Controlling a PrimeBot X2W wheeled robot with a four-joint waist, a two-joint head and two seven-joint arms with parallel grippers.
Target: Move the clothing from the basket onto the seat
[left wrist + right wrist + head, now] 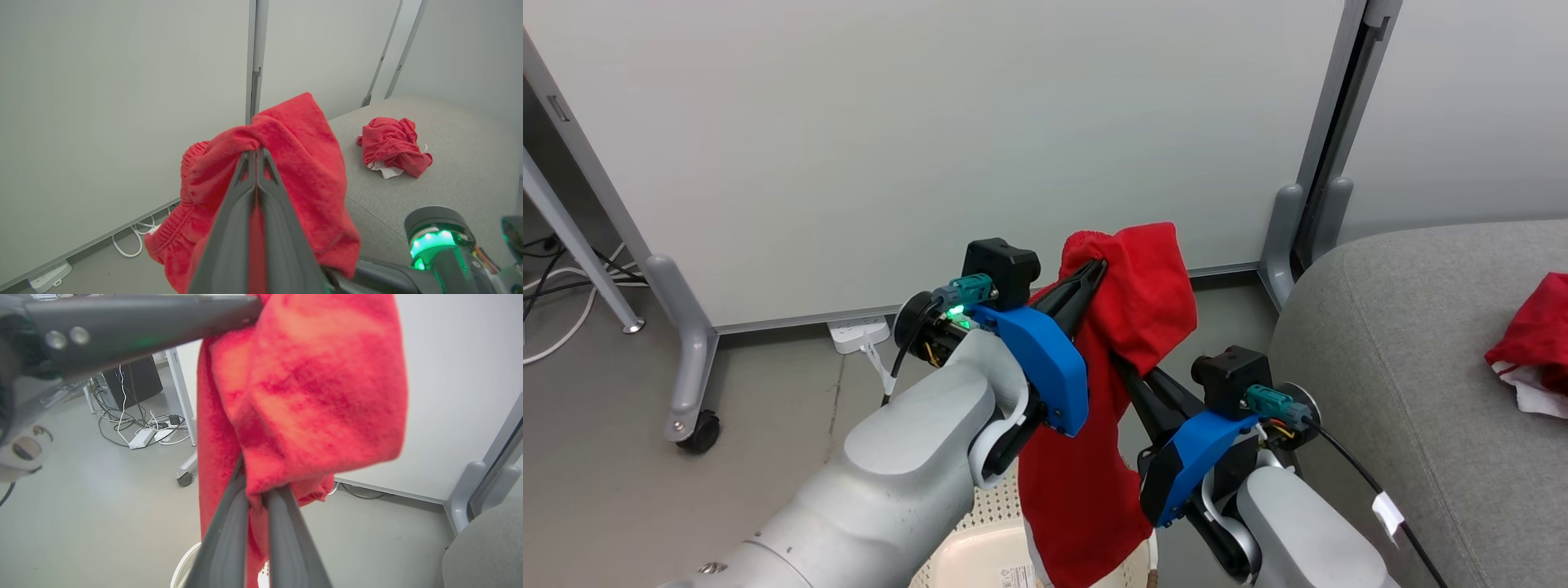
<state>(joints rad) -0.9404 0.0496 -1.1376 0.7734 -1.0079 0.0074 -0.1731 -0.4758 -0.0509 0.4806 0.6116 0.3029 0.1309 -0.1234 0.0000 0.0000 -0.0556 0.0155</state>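
On the head camera the bottom edge cuts the basket (996,510), and my left forearm (907,465) and the hanging red garment (1135,302) cover most of it; its label (1018,578) is too small to read. The right jaws' tips are buried in that cloth. The second garment (1531,343) on the seat (1405,343) runs off the right edge.

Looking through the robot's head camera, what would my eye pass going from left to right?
Black castor wheel → white power strip → held red garment hanging between the two arms → grey seat → second red garment, lying on that seat.
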